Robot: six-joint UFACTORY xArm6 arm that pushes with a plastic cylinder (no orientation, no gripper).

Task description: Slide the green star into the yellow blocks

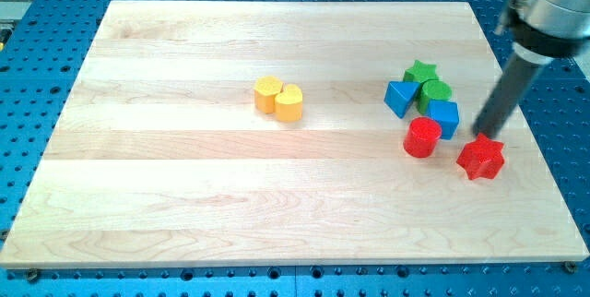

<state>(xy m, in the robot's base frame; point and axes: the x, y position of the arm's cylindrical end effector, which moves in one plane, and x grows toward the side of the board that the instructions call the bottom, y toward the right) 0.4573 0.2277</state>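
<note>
no hand on this rig, so open or closed doesn't apply. left to right: yellow blocks [278,100] mid-counter [166,196], green star [421,73] atop the right cluster, my tip [483,136] just behind the red star [481,157]. judgement: circle to the star's right, push left; room is ample.

Eight blocks lay on the wooden board [184,205], two of each colour. There were two yellow ones, a yellow hexagon [267,93] and a yellow heart [289,102]; two green ones, a green star [422,72] and a green cylinder [435,92]; two blue ones, a blue triangle [399,98] and a blue cube [444,117]; and two red ones, a red cylinder [423,137] and a red star [481,157]. One dark rod stood over the board, with my tip [480,136] as its single end.
</note>
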